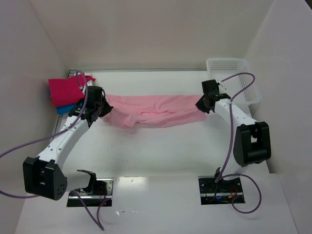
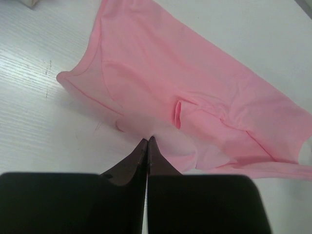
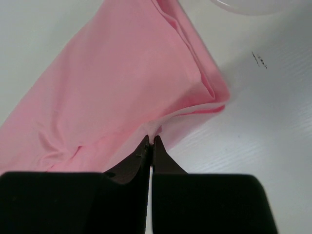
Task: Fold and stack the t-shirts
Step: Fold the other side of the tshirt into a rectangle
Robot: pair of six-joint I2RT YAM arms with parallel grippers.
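A light pink t-shirt [image 1: 151, 111] is stretched across the table between my two grippers, sagging in the middle. My left gripper [image 1: 103, 108] is shut on its left edge; the wrist view shows the jaws closed on the cloth [image 2: 147, 140]. My right gripper [image 1: 204, 104] is shut on its right edge, jaws pinching the hem [image 3: 151, 139]. The pink t-shirt also fills the left wrist view [image 2: 195, 97] and the right wrist view [image 3: 122, 83]. A folded magenta t-shirt [image 1: 66, 89] lies on a folded blue t-shirt [image 1: 66, 108] at the far left.
A white mesh basket [image 1: 234, 78] stands at the back right, just behind my right arm. White walls close in the table on the left, back and right.
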